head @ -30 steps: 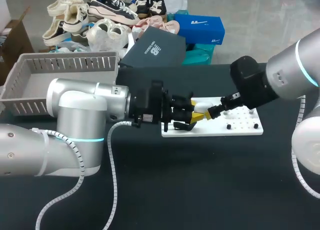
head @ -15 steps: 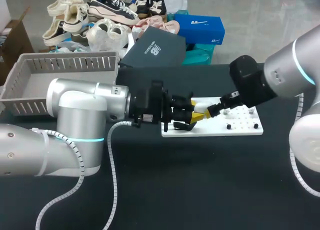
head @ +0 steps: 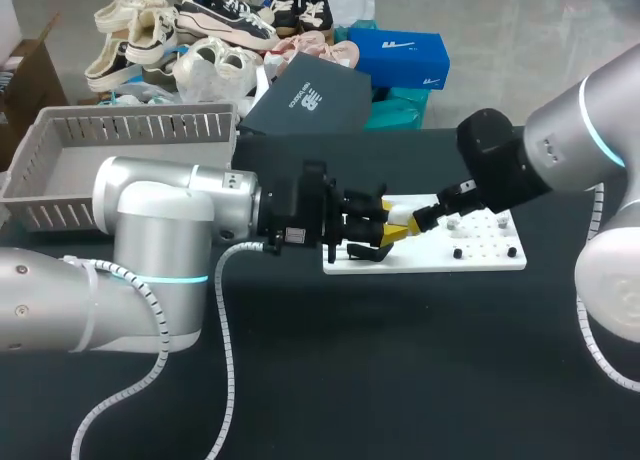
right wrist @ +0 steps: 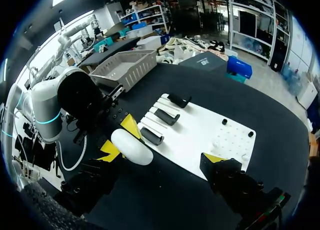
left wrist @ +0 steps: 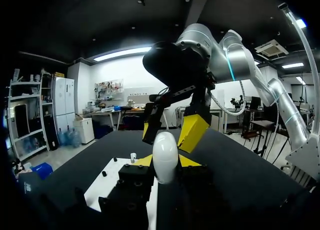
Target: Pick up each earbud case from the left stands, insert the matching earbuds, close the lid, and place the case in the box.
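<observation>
Set against the earlier head views, the grey basket (head: 130, 130), well off the left end of the white board (head: 490, 260), is found unmoved. The left arm (head: 160, 220) and its load are likewise found in the same place over the board's left end. Only the right arm (head: 570, 150) is seen changed: its pale forearm is shifted a little toward the board's middle, while its tool is kept at the same spot over the board's left part.

The left gripper (left wrist: 166, 164) is clamped on the earbud case (head: 403, 215), with one yellow tip pressed to each side of it. The case is held clear of the board, above the left end where the black stands (right wrist: 165, 116) are fixed. It shows as one smooth white oval. Its long axis is laid along the left gripper's fingers, roughly parallel to the board's long side. Its rounded free end is pointed away from the left wrist, toward the board's right end and the right gripper (left wrist: 167, 140).

That gripper is held at the case's free end with its two yellow fingers spread apart. One finger is placed to each side of the rounded tip. Whether either finger is touching the case cannot be told.
</observation>
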Action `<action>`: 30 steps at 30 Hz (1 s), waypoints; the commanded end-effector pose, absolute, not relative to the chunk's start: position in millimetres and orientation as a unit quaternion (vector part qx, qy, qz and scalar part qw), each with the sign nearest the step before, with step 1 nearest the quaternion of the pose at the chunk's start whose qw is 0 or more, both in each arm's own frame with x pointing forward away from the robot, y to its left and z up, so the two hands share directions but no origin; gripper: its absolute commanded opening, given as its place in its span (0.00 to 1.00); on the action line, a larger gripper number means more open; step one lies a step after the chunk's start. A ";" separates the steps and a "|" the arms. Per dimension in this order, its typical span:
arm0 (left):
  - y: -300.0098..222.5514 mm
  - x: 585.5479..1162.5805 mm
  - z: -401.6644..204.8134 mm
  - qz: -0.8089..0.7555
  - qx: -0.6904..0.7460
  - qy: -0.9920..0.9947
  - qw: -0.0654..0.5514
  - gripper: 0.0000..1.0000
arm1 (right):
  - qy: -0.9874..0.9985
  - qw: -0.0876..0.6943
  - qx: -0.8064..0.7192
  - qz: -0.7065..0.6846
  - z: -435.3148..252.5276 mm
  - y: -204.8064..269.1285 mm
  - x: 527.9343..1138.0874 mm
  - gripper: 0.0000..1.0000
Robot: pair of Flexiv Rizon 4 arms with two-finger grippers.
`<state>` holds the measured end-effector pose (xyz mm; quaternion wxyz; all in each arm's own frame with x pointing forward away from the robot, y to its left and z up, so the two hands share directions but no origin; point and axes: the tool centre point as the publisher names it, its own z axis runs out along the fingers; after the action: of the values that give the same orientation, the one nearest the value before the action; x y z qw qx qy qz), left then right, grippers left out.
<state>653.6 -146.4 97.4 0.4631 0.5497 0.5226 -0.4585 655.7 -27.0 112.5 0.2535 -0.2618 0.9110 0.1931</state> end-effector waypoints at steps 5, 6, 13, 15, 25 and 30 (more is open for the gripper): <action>-147.6 652.9 96.2 -0.458 0.549 0.522 0.464 0.00 | 0.913 0.256 -0.258 0.186 112.4 -24.7 656.6 1.00; -147.6 652.9 96.2 -0.458 0.549 0.522 0.464 0.00 | 0.913 0.256 -0.258 0.185 113.1 -24.7 656.8 1.00; -147.6 652.9 96.2 -0.458 0.549 0.522 0.464 0.00 | 0.913 0.261 -0.256 0.183 118.1 -25.5 661.7 1.00; -147.6 652.9 96.2 -0.458 0.549 0.522 0.464 0.00 | 0.912 0.264 -0.256 0.182 120.3 -25.4 663.2 1.00; -147.6 652.9 96.2 -0.458 0.549 0.522 0.464 0.00 | 0.909 0.291 -0.255 0.156 134.3 -36.1 666.8 1.00; -147.6 652.9 96.2 -0.458 0.549 0.522 0.464 0.00 | 0.913 0.317 -0.238 0.090 138.7 -65.4 675.8 1.00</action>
<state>653.2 -146.8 97.2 0.4628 0.5500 0.5221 -0.4591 686.5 -53.9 136.2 0.2857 -0.2627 0.9079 0.1584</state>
